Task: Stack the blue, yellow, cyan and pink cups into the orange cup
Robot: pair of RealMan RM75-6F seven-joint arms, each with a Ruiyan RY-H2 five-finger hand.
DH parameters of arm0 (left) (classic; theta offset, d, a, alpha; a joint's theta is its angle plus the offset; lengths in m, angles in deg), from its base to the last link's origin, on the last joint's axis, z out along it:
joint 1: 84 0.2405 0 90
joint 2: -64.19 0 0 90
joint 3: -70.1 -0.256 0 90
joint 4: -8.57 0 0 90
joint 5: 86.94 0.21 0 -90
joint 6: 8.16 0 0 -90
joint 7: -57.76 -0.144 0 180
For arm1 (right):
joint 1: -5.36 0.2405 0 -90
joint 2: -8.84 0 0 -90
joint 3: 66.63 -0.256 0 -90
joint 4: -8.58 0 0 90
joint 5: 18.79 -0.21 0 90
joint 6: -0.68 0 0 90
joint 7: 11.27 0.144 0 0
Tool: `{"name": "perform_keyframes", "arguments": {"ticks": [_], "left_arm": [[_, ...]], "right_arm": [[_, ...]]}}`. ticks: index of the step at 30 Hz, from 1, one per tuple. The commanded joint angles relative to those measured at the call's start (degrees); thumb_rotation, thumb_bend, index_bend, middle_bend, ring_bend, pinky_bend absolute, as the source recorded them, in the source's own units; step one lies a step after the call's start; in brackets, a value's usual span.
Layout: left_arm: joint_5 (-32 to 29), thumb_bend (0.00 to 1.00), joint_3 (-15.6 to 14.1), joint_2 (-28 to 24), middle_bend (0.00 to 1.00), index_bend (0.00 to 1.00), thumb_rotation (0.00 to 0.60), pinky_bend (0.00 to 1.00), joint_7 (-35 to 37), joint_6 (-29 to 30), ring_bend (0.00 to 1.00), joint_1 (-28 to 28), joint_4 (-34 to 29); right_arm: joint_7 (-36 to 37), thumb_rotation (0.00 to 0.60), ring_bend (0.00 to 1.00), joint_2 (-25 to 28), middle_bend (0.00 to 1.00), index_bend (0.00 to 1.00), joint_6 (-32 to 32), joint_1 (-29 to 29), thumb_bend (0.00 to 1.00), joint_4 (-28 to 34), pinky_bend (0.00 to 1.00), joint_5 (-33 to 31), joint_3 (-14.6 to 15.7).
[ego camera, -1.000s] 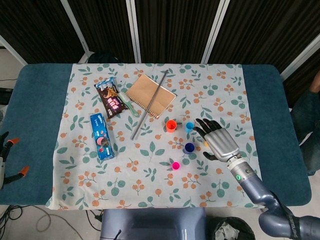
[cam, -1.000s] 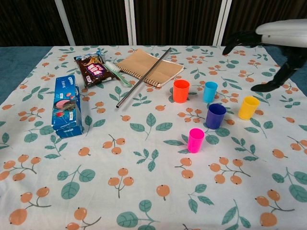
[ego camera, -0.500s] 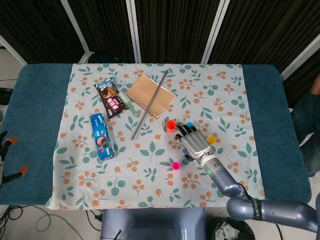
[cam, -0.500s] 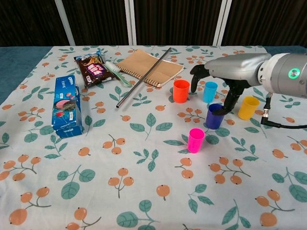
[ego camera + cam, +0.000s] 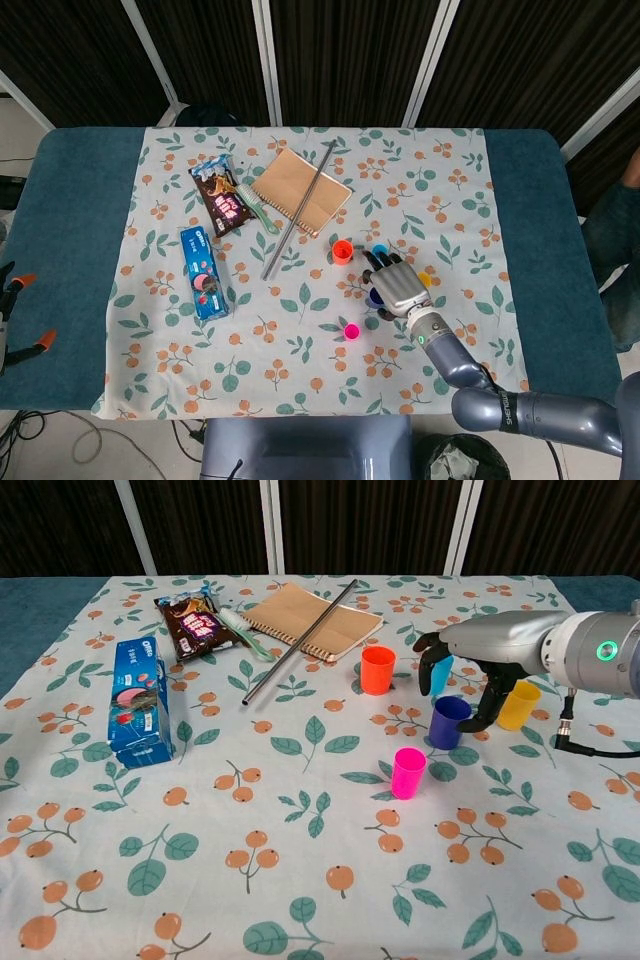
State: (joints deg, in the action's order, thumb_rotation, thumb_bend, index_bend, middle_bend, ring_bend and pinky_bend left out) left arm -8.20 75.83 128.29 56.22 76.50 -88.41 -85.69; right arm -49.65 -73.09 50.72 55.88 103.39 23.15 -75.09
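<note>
The orange cup [image 5: 377,670] [image 5: 343,251] stands upright right of the notebook. The cyan cup [image 5: 441,676] is just right of it, partly behind my fingers. The blue cup [image 5: 449,722] [image 5: 374,297] stands in front of the cyan one, the yellow cup [image 5: 518,705] [image 5: 424,279] to its right, and the pink cup [image 5: 408,773] [image 5: 351,331] nearest the front. My right hand [image 5: 478,660] [image 5: 397,285] hovers over the blue cup, its fingers [image 5: 432,670] hanging at the cup's far left and the thumb at its right side. The cup still stands on the cloth. My left hand is at the far left.
A brown notebook [image 5: 312,620] with a metal rod [image 5: 298,644] across it lies behind the cups. A snack bag [image 5: 195,625], a toothbrush [image 5: 246,635] and a blue biscuit box [image 5: 138,700] lie to the left. The floral cloth [image 5: 300,860] covers the table.
My right hand came in from the right, dropped from high over the yellow cup and now brackets the blue cup. No cup has moved.
</note>
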Motion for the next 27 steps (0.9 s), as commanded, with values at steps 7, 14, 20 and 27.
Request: {"name": "perform_keyframes", "arguments": {"ticks": [7,14,20,27], "left_arm": [[-0.2,0.17,0.1,-0.1,0.01,0.21,0.600,0.00,0.1,0.0,0.00,0.0,0.0],[-0.2,0.17,0.1,-0.1,0.01,0.21,0.600,0.00,0.1,-0.1,0.00,0.0,0.1],[-0.2,0.17,0.0,-0.1,0.01,0.21,0.600,0.00,0.0,-0.2,0.00,-0.1,0.1],[-0.1,0.17,-0.1,-0.1,0.01,0.21,0.600,0.00,-0.1,-0.2,0.00,-0.1,0.1]], "right_arm": [[1.5,0.600,0.09,-0.9,0.00,0.37,-0.2,0.8,0.34,-1.8,0.16,0.4,0.7],[2.2,0.600,0.09,-0.7,0.00,0.39,-0.5,1.1,0.34,-2.6,0.16,0.0,1.3],[2.8,0.600,0.09,-0.6,0.00,0.41,-0.8,1.4,0.34,-3.1,0.16,-0.3,1.8],[3.3,0.600,0.09,-0.9,0.00,0.42,-1.0,2.0,0.34,-3.8,0.16,-0.7,2.1]]}}
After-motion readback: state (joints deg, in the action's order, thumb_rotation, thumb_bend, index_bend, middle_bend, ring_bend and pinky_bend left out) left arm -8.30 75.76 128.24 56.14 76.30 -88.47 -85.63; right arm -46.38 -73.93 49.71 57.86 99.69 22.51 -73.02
